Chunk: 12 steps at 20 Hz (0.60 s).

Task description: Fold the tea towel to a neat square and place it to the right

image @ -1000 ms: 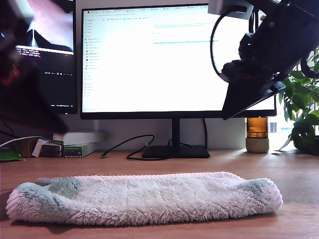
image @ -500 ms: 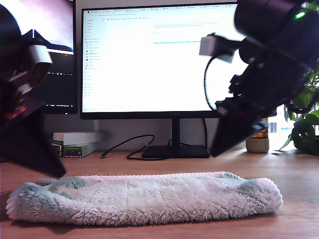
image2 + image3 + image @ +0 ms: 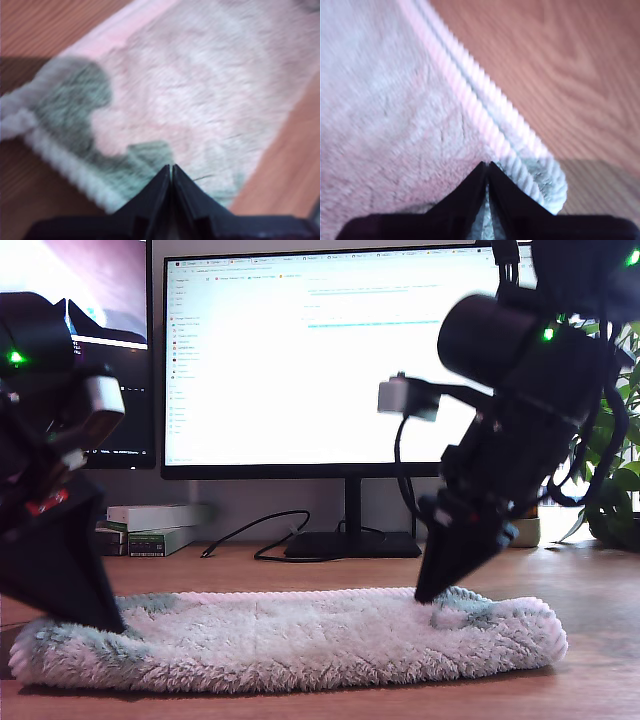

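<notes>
The tea towel lies as a long fluffy off-white strip across the wooden desk, with a ribbed corded hem along its far edge. My first gripper is shut, its tip down on the towel's end at the exterior view's left. In the first wrist view the shut tip sits over a grey-green patch of the towel. My second gripper is also shut, with its tip at the far hem toward the exterior view's right. In the second wrist view that tip touches the towel beside the corded hem.
A large lit monitor on a stand rises behind the towel, with a black cable beside it. A second screen and stacked boxes are at the exterior view's left. A plant stands at its right.
Both arms have come down from high at the exterior view's sides. Their shut tips now rest on the towel near its two ends. The towel has kept its place.
</notes>
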{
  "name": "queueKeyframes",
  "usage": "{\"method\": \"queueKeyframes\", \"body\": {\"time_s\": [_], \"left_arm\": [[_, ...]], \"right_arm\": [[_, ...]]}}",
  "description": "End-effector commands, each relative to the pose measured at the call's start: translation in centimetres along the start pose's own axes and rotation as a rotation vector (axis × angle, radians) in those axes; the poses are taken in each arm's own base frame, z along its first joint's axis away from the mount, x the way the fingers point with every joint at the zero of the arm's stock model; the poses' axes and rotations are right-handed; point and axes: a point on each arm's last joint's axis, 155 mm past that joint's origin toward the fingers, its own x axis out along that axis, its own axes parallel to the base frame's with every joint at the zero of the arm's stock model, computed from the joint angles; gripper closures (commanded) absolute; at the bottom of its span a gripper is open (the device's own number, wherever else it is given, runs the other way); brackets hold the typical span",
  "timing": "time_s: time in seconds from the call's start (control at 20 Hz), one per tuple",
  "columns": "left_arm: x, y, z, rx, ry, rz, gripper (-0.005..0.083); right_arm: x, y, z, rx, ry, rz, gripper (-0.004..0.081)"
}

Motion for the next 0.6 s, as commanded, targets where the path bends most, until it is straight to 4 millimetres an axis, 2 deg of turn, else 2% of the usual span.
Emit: {"method": "queueKeyframes", "body": {"time_s": [0.0,0.15,0.45,0.55], "left_arm": [[0.3,0.6,-0.6,-0.017,0.031,0.022,0.0797],[0.4,1.2,-0.8,-0.025,0.045,0.052,0.0797],[1.4,2.2,-1.0,-0.029,0.061,0.082,0.0797],[1.8,2.7,-1.3,-0.032,0.075,0.096,0.0797]], "right_arm": [[0.1,-0.5,-0.3,-0.008,0.006,-0.01,0.078],[0.3,-0.8,-1.3,0.009,0.032,-0.003,0.078],[1.0,0.2,-3.2,0.029,0.106,0.038,0.078],[0.9,-0.4,-3.8,0.029,0.136,0.006,0.078]]}}
